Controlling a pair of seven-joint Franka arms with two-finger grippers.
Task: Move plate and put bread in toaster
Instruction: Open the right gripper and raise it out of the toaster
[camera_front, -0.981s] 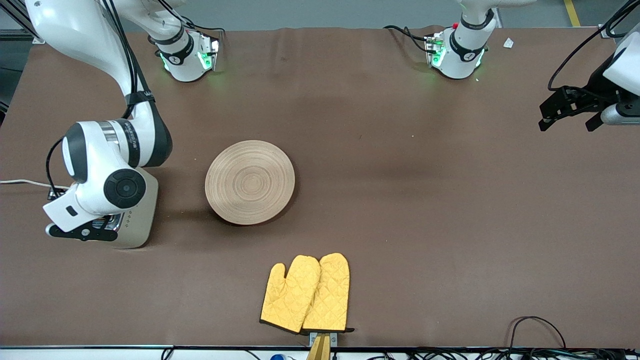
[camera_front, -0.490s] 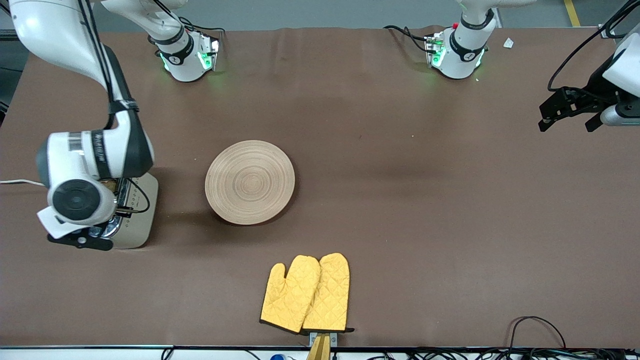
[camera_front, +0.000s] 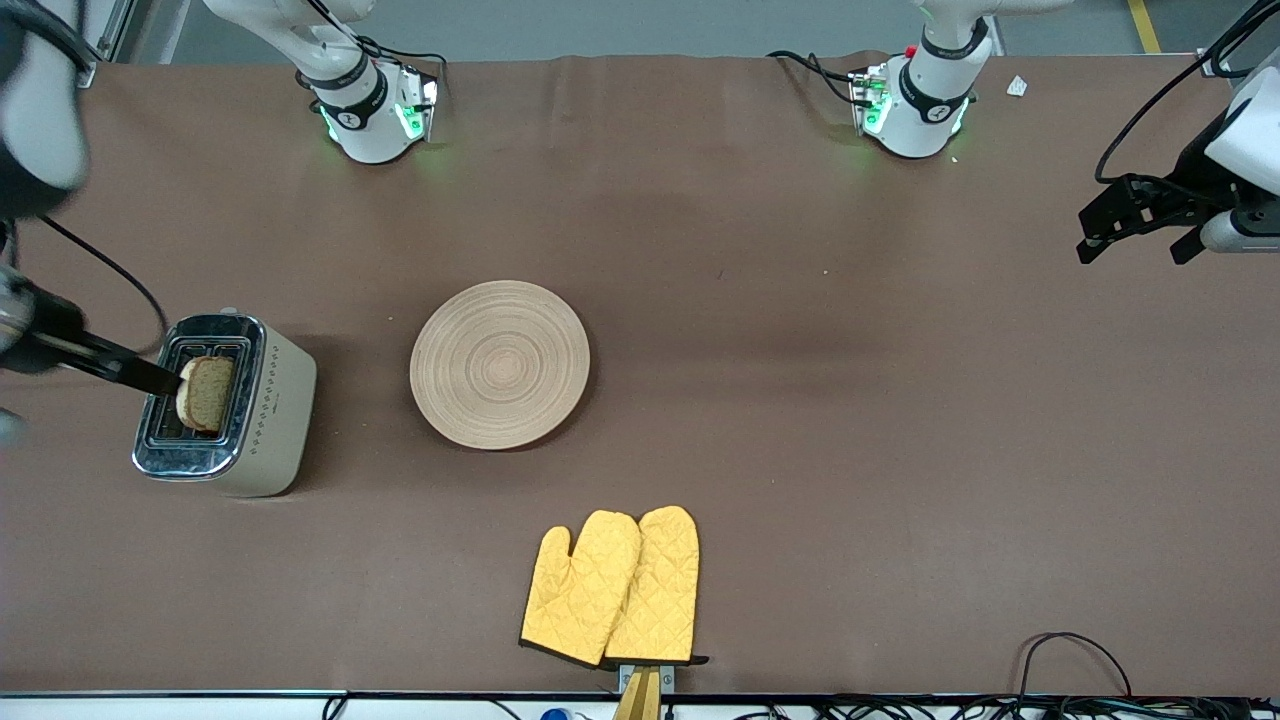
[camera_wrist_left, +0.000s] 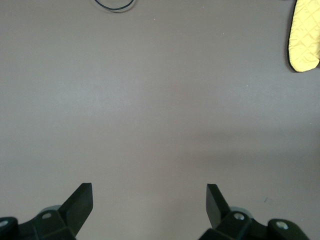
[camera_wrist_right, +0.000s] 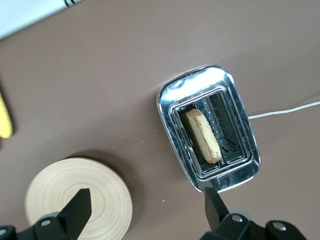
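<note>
The beige toaster (camera_front: 270, 420) stands at the right arm's end of the table. The bread (camera_front: 205, 392) stands in its slot on the plate's side and sticks out of the top. The wooden plate (camera_front: 499, 364) lies bare beside the toaster, toward the table's middle. My right gripper (camera_wrist_right: 145, 210) is open and empty, high over the table between toaster (camera_wrist_right: 200, 82) and plate (camera_wrist_right: 75, 195); the bread (camera_wrist_right: 201, 135) shows below it. One of its fingers (camera_front: 130, 370) shows by the toaster. My left gripper (camera_front: 1135, 248) waits open and empty over the left arm's end, also in its wrist view (camera_wrist_left: 148, 200).
A pair of yellow oven mitts (camera_front: 612, 588) lies near the table's front edge, nearer to the front camera than the plate; one shows in the left wrist view (camera_wrist_left: 305, 35). The toaster's white cord (camera_wrist_right: 285, 110) runs off toward the table's end.
My right arm has risen and swung off the toaster toward the table's end. The toaster's top and the bread in its slot, covered before, now show. The left arm has not moved.
</note>
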